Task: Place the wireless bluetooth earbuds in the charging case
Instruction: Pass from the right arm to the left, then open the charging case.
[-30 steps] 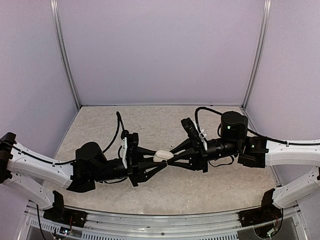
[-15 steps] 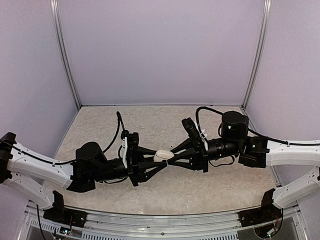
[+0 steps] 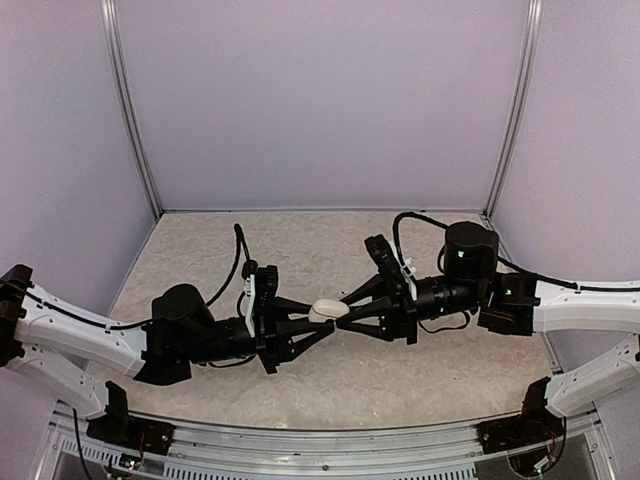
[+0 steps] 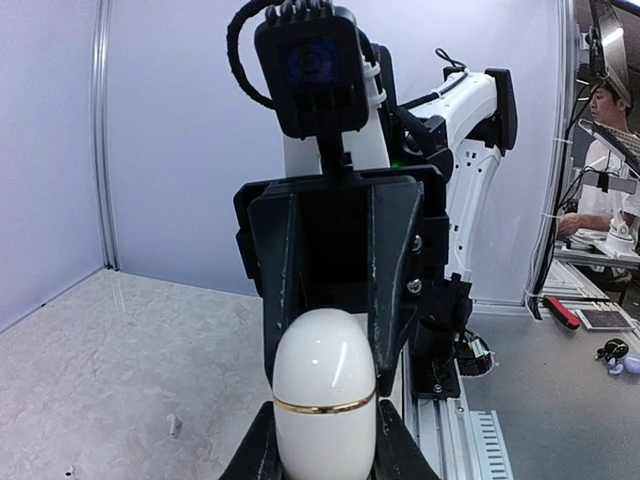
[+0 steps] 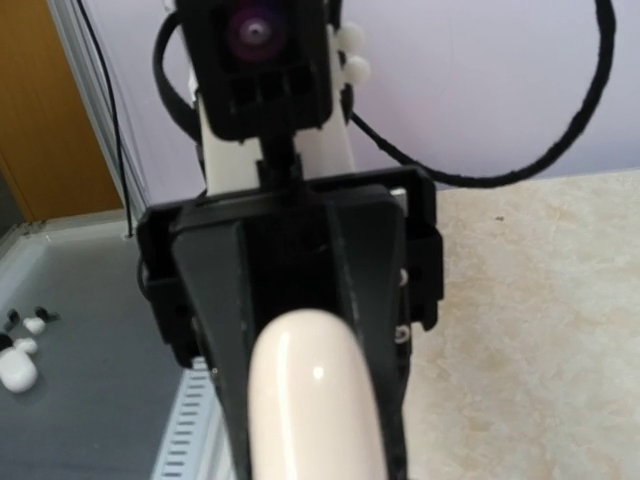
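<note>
Top view, mid-frame: the closed white oval charging case (image 3: pixel 328 311), long axis running left to right, is clamped at its left end by the left gripper (image 3: pixel 318 319) and at its right end by the right gripper (image 3: pixel 345 310), both equally near; the earbuds cannot be made out.

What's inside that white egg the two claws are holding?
The case is closed: its gold seam sits shut, so only the glossy white shell shows. Whatever it holds is hidden.
</note>
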{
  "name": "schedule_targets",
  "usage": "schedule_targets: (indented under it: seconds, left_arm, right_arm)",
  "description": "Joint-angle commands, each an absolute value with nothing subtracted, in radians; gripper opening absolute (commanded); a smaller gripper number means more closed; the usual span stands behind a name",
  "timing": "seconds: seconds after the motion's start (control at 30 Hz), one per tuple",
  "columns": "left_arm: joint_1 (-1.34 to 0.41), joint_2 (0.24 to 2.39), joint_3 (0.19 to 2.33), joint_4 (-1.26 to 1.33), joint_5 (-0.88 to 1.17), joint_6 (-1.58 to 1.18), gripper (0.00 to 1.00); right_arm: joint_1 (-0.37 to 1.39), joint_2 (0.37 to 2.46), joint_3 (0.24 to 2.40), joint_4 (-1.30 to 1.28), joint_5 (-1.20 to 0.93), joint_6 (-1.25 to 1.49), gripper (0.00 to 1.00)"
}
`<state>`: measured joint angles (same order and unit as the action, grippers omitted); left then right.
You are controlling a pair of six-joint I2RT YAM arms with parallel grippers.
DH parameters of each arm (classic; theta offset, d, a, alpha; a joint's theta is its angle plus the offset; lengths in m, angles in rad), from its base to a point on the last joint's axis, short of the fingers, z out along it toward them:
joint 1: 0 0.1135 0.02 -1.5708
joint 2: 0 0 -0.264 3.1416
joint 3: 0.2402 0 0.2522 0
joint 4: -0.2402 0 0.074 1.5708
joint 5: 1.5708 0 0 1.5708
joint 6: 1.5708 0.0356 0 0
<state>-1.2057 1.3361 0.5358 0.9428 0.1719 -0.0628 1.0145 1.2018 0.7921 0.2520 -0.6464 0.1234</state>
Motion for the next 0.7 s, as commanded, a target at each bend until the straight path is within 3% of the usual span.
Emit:
schedule_targets:
  seconds: [0.0, 0.1, 0.67]
  left_arm:
    - [-1.204, 1.339, 0.538, 0.959, 0.178, -0.025, 0.10]
    - [-1.208, 1.340, 0.537, 0.959, 0.189, -0.016, 0.08]
    - [-1.227, 1.327, 0.507, 0.971, 0.260, 0.049, 0.04]
  right_arm:
    - [1.022, 1.181, 0.811, 0.281, -0.635, 0.144, 0.38]
    - [1.023, 1.183, 0.811, 0.294, -0.614, 0.150, 0.45]
    - [1.021, 1.129, 0.810, 0.294, -0.505, 0.163, 0.40]
